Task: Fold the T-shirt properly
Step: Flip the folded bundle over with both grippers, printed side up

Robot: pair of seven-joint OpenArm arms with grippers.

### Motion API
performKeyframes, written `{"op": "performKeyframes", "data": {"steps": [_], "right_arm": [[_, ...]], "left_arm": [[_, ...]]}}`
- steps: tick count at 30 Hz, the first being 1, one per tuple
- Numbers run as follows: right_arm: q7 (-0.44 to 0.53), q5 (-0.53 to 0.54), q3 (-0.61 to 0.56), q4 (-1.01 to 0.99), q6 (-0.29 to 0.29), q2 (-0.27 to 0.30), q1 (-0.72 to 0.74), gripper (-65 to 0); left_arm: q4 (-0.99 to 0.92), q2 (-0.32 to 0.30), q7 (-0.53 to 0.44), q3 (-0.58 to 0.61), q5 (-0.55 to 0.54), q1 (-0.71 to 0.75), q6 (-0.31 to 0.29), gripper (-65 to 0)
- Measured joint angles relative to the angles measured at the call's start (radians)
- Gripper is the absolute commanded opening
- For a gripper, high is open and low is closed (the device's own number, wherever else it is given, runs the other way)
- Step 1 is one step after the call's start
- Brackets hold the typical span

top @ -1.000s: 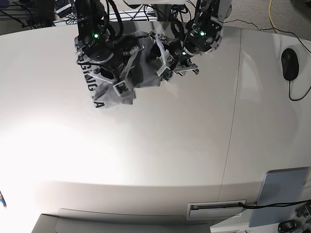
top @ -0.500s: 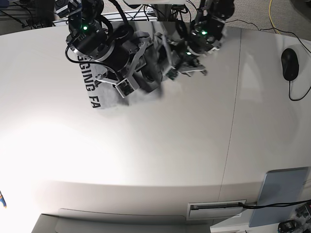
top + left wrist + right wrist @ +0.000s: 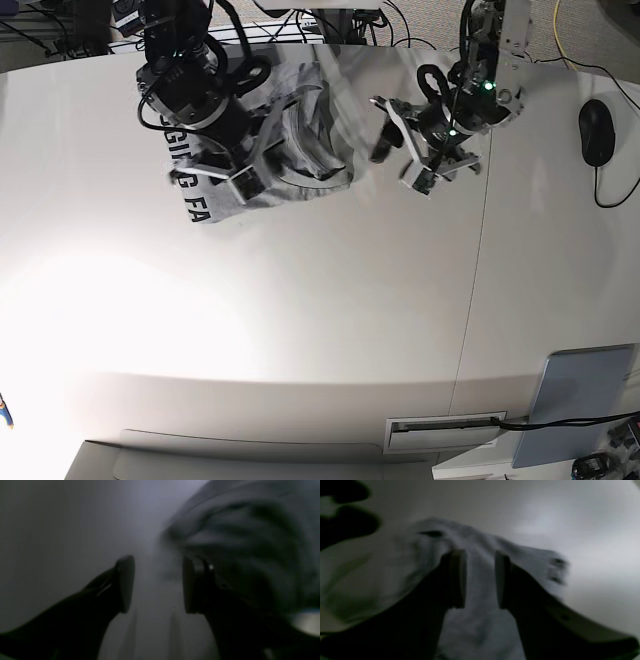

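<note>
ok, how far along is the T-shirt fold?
Done: the T-shirt looks partly folded, a compact bundle with some block lettering showing on one side.
In hand: nothing gripped that I can see. The left gripper is open beside the cloth, the right gripper open over it.
Left: the edge nearer the left gripper is rumpled and likely needs tucking and flattening.

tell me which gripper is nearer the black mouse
Left. The left gripper is off to the mouse's side; the right gripper is farther across, over the T-shirt.
</note>
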Motion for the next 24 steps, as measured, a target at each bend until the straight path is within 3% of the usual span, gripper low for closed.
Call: {"op": "performKeyframes", "data": {"steps": [3, 5, 8, 11, 14, 17, 24], "right_arm": [[0.070, -0.044, 0.055, -0.023, -0.051, 0.018, 0.004, -49.9], [0.075, -0.046, 0.100, -0.070, -0.052, 0.032, 0.026, -56.6], [0.078, -0.045, 0.142, -0.161, -0.051, 0.054, 0.086, -64.3], [0.102, -0.046, 0.146, -0.262, -0.049, 0.076, 0.162, -64.7], [0.109, -0.039, 0.143, -0.364, -0.023, 0.076, 0.231, -64.7], [0.109, -0.042, 0.144, -0.468, -0.006, 0.076, 0.288, -64.7], [0.124, -0.040, 0.143, -0.603, 0.026, 0.076, 0.360, -64.9]], "left_arm": [[0.029, 0.003, 0.038, 0.039, -0.150, 0.000, -0.108, -58.1], [0.029, 0.013, 0.061, 0.090, -0.175, -0.001, -0.127, -65.0], [0.029, 0.022, 0.082, 0.198, -0.172, -0.001, -0.120, -65.0], [0.029, 0.022, 0.082, 0.307, -0.169, 0.000, -0.124, -65.0], [0.028, 0.022, 0.083, 0.390, -0.087, -0.001, -0.120, -65.0], [0.003, 0.020, 0.079, 0.426, -0.062, -0.001, -0.035, -65.0], [-0.114, 0.019, 0.031, 0.427, -0.037, -0.005, -0.033, -65.0]]}}
